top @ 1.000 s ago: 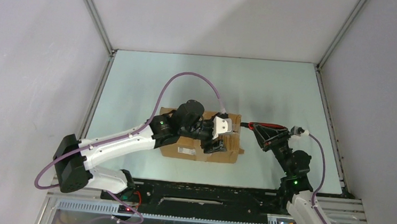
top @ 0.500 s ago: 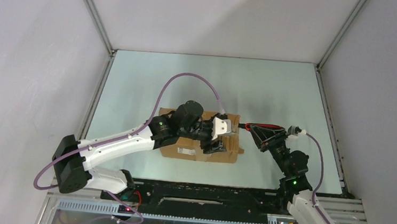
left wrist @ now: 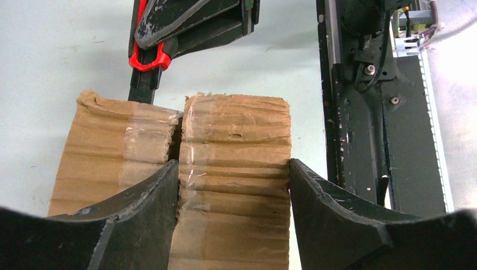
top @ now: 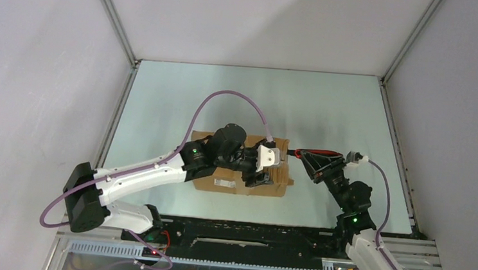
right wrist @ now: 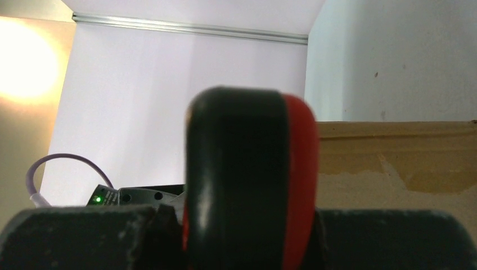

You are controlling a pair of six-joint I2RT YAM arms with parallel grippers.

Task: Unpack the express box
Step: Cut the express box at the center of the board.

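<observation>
Pale table (top: 329,103) bears the express box (top: 220,182). Left hand (left wrist: 232,169) pinches a flap at the box's right end; right hand (top: 321,164), just beyond that end, clamps a utility knife (top: 315,152). Brace firmly; cut tape shallowly.

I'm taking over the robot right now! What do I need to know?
Left gripper: fingers clamp one taped top flap of the express box.
Right gripper: shut on the utility knife, its blade end at the flap seam.
Box lies on the table, flaps down, clear tape on them.
Done: box steadied, knife in place.
Left: slit the tape, open the flaps, empty the box.
</observation>
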